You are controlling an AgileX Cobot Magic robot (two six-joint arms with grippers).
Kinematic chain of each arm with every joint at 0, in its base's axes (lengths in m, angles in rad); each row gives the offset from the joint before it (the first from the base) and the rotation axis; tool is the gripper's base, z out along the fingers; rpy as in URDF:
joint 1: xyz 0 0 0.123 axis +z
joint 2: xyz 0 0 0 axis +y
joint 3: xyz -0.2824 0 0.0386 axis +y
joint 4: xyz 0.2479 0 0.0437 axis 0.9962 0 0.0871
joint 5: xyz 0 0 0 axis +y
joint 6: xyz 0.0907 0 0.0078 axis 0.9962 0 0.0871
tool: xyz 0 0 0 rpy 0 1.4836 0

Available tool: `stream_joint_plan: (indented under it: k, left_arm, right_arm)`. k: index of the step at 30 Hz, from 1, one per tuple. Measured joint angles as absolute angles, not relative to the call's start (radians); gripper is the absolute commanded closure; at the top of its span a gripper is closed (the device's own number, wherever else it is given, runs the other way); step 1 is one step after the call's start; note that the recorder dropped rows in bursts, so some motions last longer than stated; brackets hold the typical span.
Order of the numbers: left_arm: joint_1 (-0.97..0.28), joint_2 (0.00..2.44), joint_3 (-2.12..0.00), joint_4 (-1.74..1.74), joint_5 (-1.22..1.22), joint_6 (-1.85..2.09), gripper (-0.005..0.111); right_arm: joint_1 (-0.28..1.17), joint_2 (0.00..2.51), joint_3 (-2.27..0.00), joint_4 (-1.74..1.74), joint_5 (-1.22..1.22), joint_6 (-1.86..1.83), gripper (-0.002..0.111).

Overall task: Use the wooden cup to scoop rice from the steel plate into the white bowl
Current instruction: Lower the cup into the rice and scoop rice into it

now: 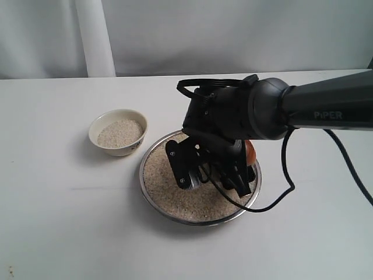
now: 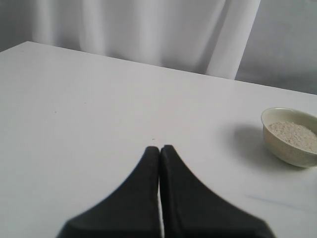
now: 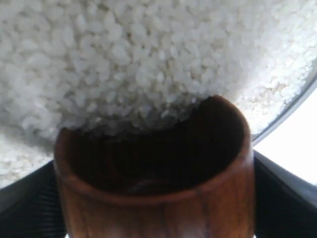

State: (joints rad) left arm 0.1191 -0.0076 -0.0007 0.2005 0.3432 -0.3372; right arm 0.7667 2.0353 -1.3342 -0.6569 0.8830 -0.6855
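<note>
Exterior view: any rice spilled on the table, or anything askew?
Nothing stands out. The rice sits inside the steel plate and the white bowl; no grains show on the table around them. The wooden cup is tipped with its rim in the rice, as scooping needs.

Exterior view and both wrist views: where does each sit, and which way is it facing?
Exterior view: off the arms, looking down on the table, the steel plate, the white bowl and the right arm over the rice.
Left wrist view: low over the table, facing the backdrop; the shut left gripper shows, the bowl farther off.
Right wrist view: behind the right gripper, facing into the rice past the wooden cup it holds.
Shared: exterior and left wrist show the bowl; exterior and right wrist show plate and rice.
</note>
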Motion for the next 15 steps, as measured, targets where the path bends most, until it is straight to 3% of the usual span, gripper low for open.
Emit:
stream_joint_plan:
  k: [15]
  left_arm:
    - [0.119,-0.008,-0.001,0.200,0.343,-0.337,0.107]
  right_arm:
    - [0.767,2.035,-1.343,-0.504,0.864,-0.747,0.108]
